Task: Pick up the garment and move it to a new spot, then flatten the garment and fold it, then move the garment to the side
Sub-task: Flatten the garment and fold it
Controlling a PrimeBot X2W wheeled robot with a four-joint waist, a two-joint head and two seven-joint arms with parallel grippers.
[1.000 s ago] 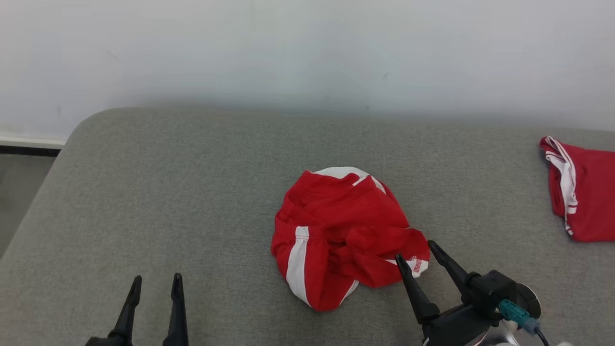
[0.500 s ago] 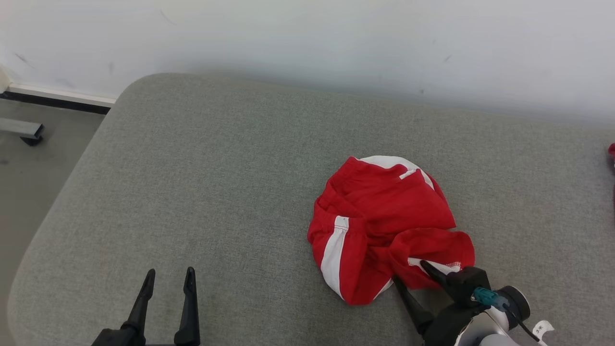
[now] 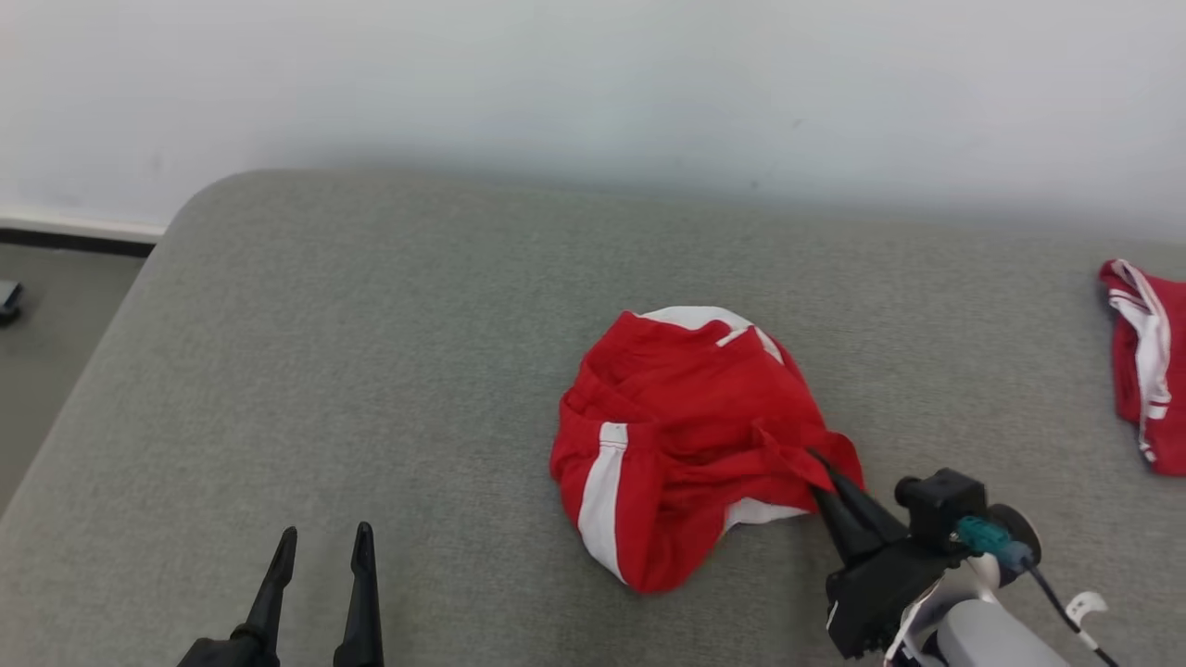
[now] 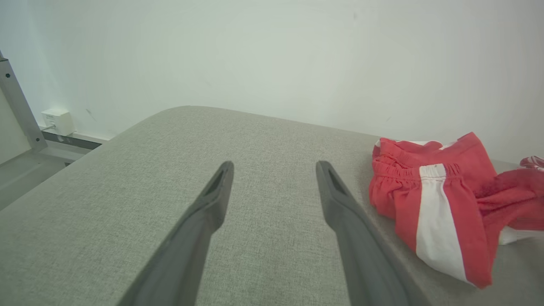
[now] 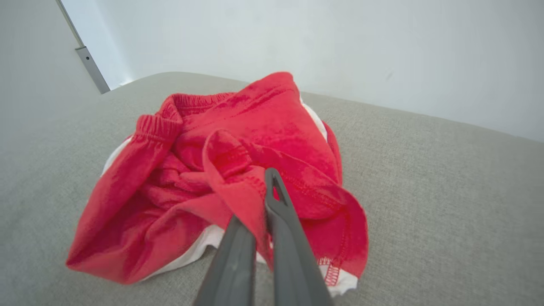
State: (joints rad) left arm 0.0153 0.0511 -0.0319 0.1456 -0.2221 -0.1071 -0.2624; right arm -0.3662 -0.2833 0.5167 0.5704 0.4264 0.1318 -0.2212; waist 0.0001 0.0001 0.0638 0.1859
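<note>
Our right gripper [image 3: 823,471] has its jaws pinched tight on a raised fold of the garment [image 3: 690,417], close to the stitched hem on the side nearest us. In the right wrist view the red cloth wraps over one finger and disappears between the two. Our left gripper [image 3: 326,533] stands with jaws spread and nothing between them, low over bare upholstery well to the left of the heap.

The garment looks like a pair of red shorts with white side stripes and a gathered elastic waistband. It is crumpled in a mound near the middle of the grey cushion [image 3: 371,371], and its bulk rests on the fabric.

We judge it light, limp and thin. From a single pinch it will hang and trail rather than keep any shape. Our present hold may catch only a layer or two, so a quick lift could let it slide free.

For flattening, we think the waistband is the firmer place to hold, one gripper near each striped side. A second red garment [image 3: 1149,361] lies well apart at the right.
</note>
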